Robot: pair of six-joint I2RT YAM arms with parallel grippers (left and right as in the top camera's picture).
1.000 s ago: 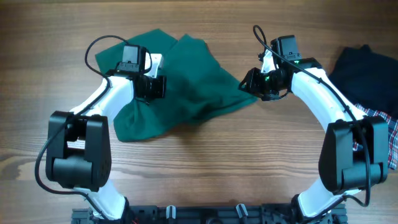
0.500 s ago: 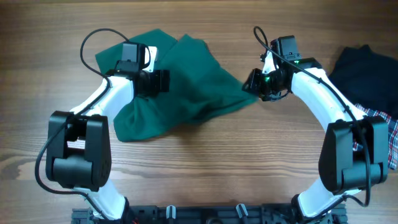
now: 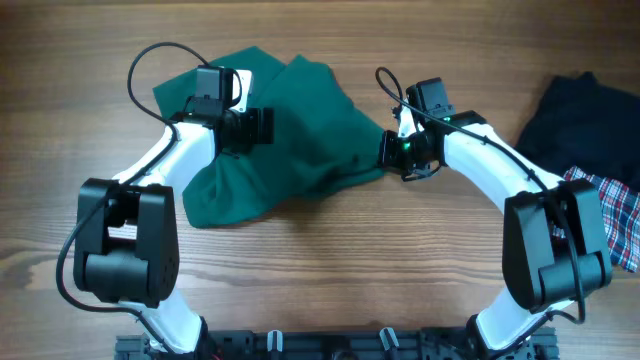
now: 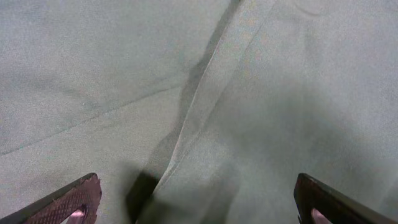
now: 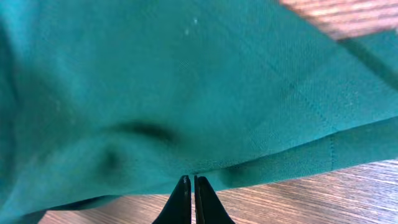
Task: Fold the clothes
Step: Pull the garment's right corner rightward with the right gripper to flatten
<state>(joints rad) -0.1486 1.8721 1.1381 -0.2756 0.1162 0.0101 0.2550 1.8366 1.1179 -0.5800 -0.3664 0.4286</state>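
The clothes (image 3: 300, 140), plain soft green cloth, lie rumpled in loose lobes on the wood-grain table (image 3: 400, 260). Over their upper left, the left gripper (image 3: 262, 127) stands wide apart and empty. At their right corner, the right gripper (image 3: 385, 152) is pinched shut on the edge. Only its wrist view shows the stitched hem there.

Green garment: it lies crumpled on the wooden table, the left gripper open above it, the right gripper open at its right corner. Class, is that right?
No. The right gripper is shut, not open: the right wrist view shows its fingertips pressed together at the hem of the green garment. The rest holds: it lies crumpled on the wooden table, with the left gripper open above it.
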